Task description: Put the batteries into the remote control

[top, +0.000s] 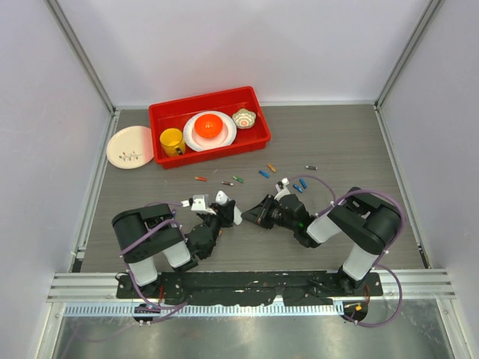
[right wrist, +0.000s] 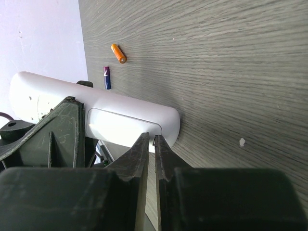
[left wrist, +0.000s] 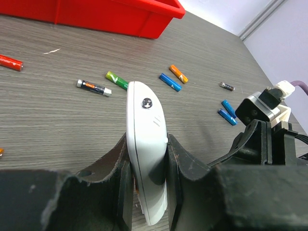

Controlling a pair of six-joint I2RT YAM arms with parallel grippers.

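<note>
The job is at an early stage. The remote control is off the tabletop, stood on its long edge and clamped between the left arm's fingers, which are closed on its two broad faces at the near centre of the work area. The right arm's fingers are drawn almost together, with only a thin slit between them and nothing visible in it. Their tips sit right at the edge of a rounded cover panel on the remote's side. Whether they touch it I cannot tell. That panel looks shut, so the battery bay is probably not yet open, and no cell shows inside the remote. The batteries all lie loose on the tabletop, most of them scattered in a band between the arms and the red tray. Among them are a green battery, a blue battery and an orange battery, with a blue pair nearer the right arm. By my reading, only the pick-up of the remote is done. Left to do are opening the cover, fetching cells one at a time, seating them the right way round, and closing the cover again.
</note>
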